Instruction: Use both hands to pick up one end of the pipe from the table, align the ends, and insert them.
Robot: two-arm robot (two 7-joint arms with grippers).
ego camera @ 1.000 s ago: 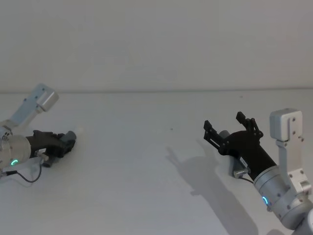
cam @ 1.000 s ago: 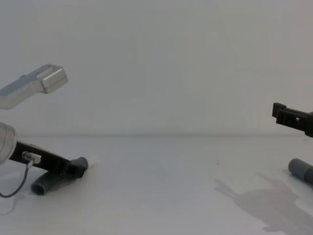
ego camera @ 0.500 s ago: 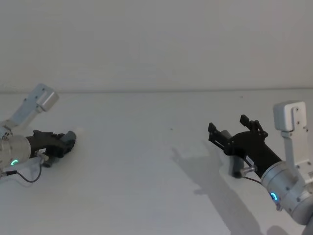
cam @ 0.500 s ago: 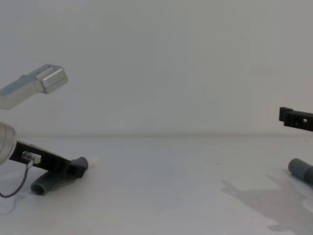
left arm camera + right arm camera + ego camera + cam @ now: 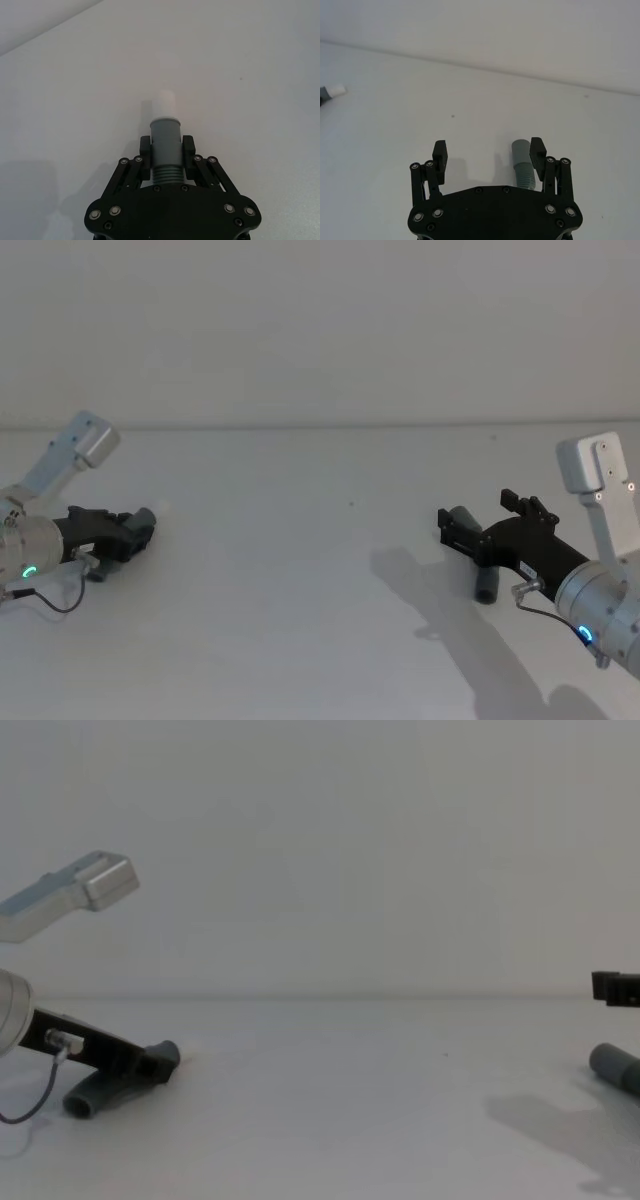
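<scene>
Pipe (image 5: pixel 95 1098): two ribbed grey pieces, well apart on a white worktop (image 5: pixel 300 590). Left piece: narrow cuff (image 5: pixel 165 135) with a whitish tip, clamped where cuff meets ribs by the left tool (image 5: pixel 166 150), low at the worktop's left side; its tail appears to rest on the surface. Right piece: wide sleeve (image 5: pixel 521 149), lying at the right between the spread fingers of the right tool (image 5: pixel 489 152), close beside one finger, not gripped. Handling, as judged: light; hose bends freely; cuffs stiff, smooth, probably slippery. Best hold: on the sleeve just behind its mouth.
</scene>
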